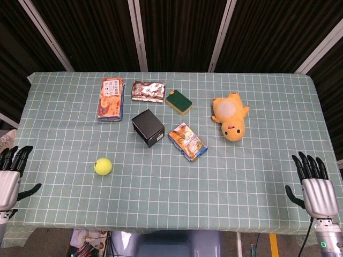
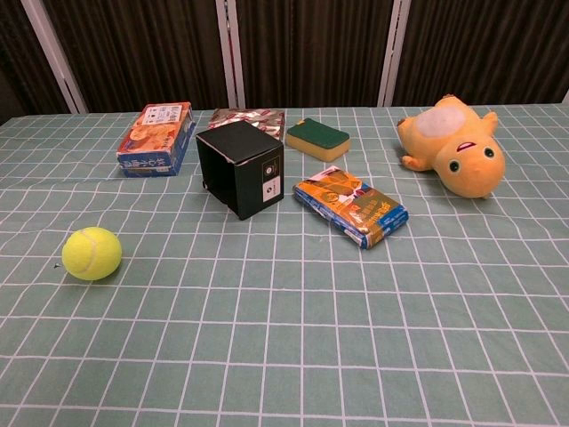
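Both robot hands empty with fingers apart, left robot hand at bench edge nearest tennis ball, right robot hand opposite; ball sits loose, likely rolls off if nudged.

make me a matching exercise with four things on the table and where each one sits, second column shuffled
Things:
1. tennis ball
2. black box
3. plush toy
4. sponge

Places:
A. farthest right of the four, lying down
B. alone, near the left hand
C. middle of the table
D. back row, beside the red snack pack

Pairs: 1-B, 2-C, 3-A, 4-D
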Motion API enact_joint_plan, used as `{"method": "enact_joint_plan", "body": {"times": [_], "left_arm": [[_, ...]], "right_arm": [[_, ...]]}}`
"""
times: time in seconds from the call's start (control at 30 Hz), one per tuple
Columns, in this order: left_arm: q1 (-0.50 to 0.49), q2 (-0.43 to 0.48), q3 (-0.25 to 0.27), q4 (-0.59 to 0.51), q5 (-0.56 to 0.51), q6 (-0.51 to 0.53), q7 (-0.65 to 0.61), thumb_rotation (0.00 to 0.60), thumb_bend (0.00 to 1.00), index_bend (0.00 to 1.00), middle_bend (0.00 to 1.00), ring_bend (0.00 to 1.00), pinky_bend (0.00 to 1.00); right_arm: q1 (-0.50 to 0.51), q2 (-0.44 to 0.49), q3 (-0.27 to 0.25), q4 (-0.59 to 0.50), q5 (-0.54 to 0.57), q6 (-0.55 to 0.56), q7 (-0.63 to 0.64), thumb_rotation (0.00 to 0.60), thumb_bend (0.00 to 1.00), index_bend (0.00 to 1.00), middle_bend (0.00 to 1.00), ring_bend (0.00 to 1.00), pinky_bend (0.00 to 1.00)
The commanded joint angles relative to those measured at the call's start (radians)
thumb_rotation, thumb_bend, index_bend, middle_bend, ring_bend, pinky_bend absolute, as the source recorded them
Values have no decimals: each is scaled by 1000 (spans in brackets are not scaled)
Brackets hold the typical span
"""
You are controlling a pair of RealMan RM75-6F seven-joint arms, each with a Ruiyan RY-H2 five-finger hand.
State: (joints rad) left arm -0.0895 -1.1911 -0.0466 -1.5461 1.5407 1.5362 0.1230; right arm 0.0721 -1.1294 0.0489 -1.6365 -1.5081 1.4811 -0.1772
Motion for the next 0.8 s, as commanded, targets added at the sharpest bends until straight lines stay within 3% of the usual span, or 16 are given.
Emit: {"method": "enact_joint_plan", "body": {"times": [0.03,0.2,0.23,0.27,0.33,0.37,0.47,0.6,0.8], "left_arm": [[-9,1,3,-8,-7,-19,15,600,71,0,94,37,35],[-17,-5,5,-10,-6,-33,29,600,71,0,97,39,37],[-18,-7,6,-11,-2,-34,31,600,74,4,109,53,57],[-21,-10,7,-10,3,-36,32,600,99,37,162,110,137],[-30,-16,14,-9,20,-45,25,600,216,252,395,338,411],[-38,-24,15,-4,35,-48,21,600,293,411,542,484,554],[-58,-56,14,33,64,-53,35,600,414,643,743,699,714],[-95,-78,45,63,88,-134,52,600,461,694,787,762,757],[-163,-58,110,55,43,-376,164,600,447,680,758,746,746]], "right_arm": [[0,1,-1,-1,-1,0,2,524,393,0,0,0,0],[-1,6,-2,0,-5,2,10,524,393,0,0,0,0],[-2,7,-2,1,-4,2,11,524,393,0,0,0,0],[-3,9,-2,0,-3,3,15,524,393,0,0,0,0],[-6,15,1,-3,-1,8,29,524,393,0,0,0,0],[-7,18,2,-3,-3,13,34,524,393,0,0,0,0],[-9,26,-1,-1,-2,9,39,524,392,0,0,0,0],[-5,29,-5,3,-4,-3,45,524,393,0,0,0,0],[-3,33,-10,7,-14,-6,54,524,393,0,0,0,0]]}}
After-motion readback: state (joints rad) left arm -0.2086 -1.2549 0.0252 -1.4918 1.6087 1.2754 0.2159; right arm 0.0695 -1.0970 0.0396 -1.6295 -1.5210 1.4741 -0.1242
